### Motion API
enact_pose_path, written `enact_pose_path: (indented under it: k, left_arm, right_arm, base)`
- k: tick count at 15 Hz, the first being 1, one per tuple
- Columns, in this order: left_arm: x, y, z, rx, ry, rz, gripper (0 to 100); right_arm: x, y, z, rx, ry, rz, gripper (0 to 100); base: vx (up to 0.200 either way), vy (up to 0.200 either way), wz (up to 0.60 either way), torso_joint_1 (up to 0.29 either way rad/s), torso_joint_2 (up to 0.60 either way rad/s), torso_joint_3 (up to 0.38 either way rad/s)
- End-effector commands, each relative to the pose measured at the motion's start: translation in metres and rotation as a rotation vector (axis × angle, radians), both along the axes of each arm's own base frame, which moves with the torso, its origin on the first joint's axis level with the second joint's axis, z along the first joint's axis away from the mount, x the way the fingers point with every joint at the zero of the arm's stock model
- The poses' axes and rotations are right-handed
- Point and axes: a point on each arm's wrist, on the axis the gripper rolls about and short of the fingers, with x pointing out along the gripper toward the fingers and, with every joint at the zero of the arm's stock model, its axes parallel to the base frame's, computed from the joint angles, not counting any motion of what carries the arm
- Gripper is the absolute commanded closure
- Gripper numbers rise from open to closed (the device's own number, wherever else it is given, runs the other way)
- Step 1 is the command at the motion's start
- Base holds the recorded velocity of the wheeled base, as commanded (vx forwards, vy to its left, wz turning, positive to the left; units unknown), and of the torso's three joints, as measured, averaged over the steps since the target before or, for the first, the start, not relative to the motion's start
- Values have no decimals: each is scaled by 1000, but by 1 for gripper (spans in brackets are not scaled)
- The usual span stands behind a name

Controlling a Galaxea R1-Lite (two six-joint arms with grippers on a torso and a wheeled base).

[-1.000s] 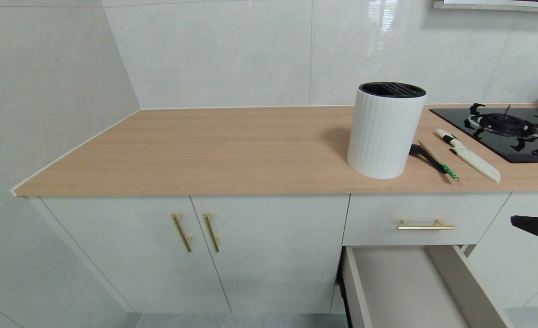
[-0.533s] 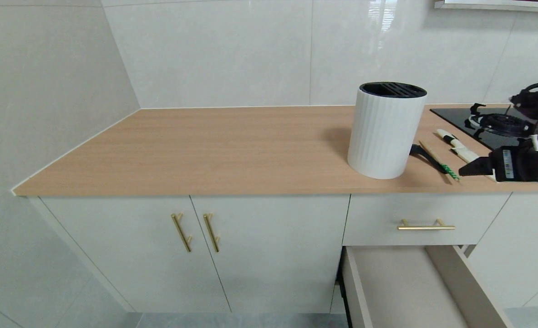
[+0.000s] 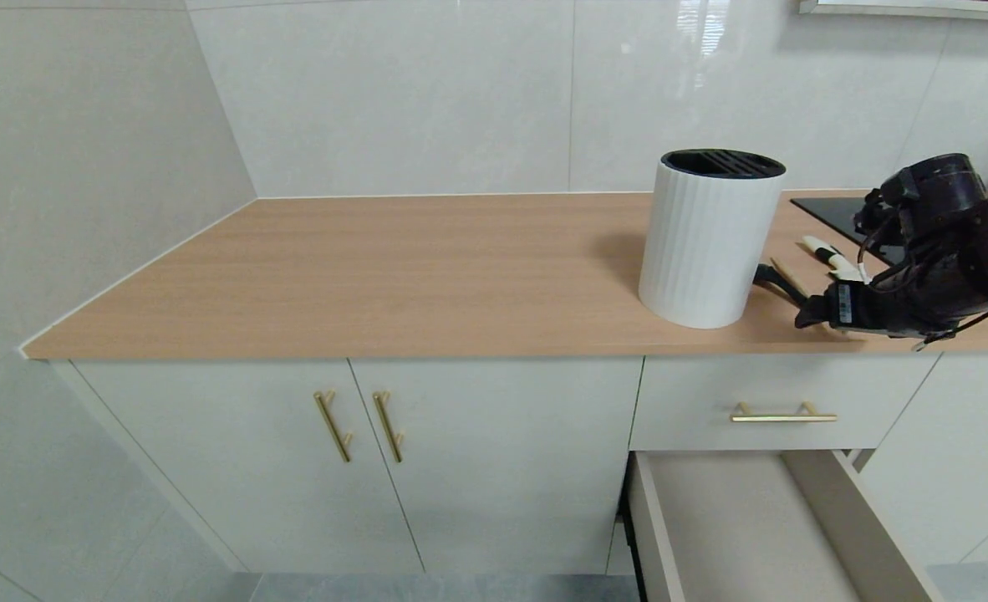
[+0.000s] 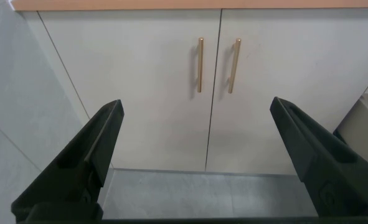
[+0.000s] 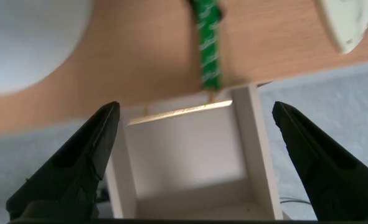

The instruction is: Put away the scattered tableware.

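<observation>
Right gripper (image 3: 812, 316), jaws spread wide and empty, is poised low over the counter's front edge. A centred, level descent is advised so both green-banded chopsticks (image 5: 207, 43) are pinched together. They lie just ahead between the jaws, at 4 o'clock of the white holder (image 3: 707, 242)
</observation>
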Motion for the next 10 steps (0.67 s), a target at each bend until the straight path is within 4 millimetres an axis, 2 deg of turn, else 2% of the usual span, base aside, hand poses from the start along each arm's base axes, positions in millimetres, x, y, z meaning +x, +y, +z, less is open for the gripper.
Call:
enact_pose_path:
  k: [1,8,9,10]
  left_arm:
    - [0,0,0,0,1,1,0]
    - [0,0,0,0,1,1,0]
    - [0,0,0,0,1,1,0]
    - [0,0,0,0,1,1,0]
  right_arm:
    - [10,-7,-10,0,21,-22,0]
    - [17,-12,-12,14,7,-40,0]
    - [17,-12,-12,14,5,-40,100]
    - [17,-12,-12,14,5,-40,100]
  base:
    - [0,0,0,0,0,0]
    - [0,0,0,0,0,0]
    - [0,0,0,0,0,0]
    - [0,0,0,0,0,0]
